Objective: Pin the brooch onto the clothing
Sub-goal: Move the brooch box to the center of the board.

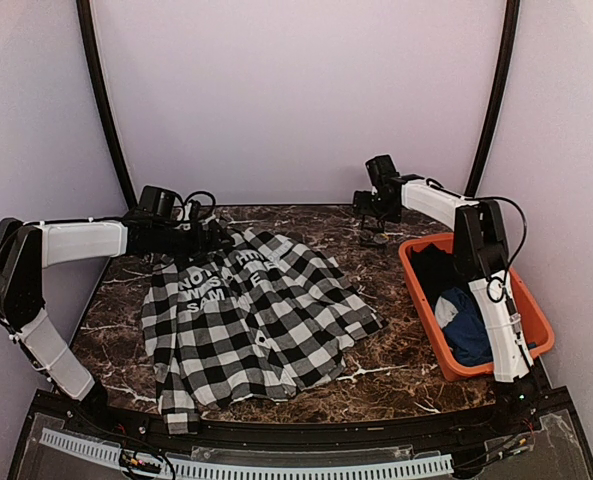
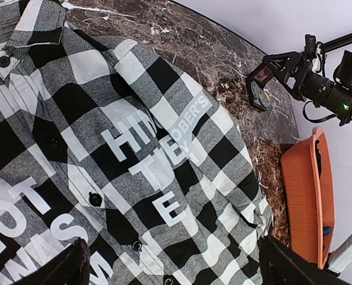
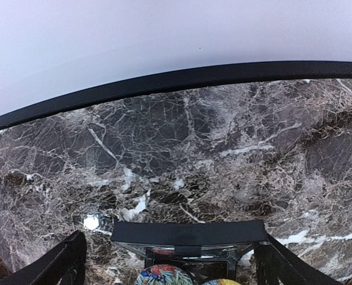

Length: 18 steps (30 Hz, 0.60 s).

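The black-and-white checked flannel shirt [image 1: 261, 325] with white lettering lay spread on the dark marble table [image 1: 406, 365], left of centre. The left gripper [image 1: 214, 240] hovered over its far edge, fingers wide — the right gripper [image 3: 171, 264], equally wide, hung above a small black-rimmed case [image 3: 187, 233].

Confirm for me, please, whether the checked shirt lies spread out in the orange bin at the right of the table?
Not quite. The checked shirt lies spread out on the marble table, left of the orange bin, not in it. The top external view shows this.
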{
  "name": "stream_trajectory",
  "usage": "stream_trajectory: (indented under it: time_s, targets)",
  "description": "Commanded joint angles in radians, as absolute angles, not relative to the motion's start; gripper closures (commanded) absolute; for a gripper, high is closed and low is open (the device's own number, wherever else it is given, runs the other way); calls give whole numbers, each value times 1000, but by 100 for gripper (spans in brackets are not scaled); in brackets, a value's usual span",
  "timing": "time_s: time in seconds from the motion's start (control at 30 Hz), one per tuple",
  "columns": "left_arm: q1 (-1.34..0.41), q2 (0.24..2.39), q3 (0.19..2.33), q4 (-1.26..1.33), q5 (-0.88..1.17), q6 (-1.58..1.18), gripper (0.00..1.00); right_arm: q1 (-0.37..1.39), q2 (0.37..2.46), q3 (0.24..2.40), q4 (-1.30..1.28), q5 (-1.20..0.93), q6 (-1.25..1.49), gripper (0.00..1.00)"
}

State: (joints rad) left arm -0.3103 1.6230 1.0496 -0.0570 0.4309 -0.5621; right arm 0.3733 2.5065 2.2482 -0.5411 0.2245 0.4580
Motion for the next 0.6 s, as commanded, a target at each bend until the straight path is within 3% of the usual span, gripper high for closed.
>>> stream_trajectory:
  time_s: [0.0, 0.3, 0.57]
  targets:
    - [-302, 1606, 1034, -49, 448, -565, 1, 402, 2511, 2281, -507, 224, 466, 5]
    - [-299, 1600, 1034, -51, 449, -565, 1, 423, 2521, 2290, -513, 214, 473, 5]
    - [-298, 1597, 1035, -51, 451, -566, 1, 412, 2384, 2118, -510, 226, 378, 1]
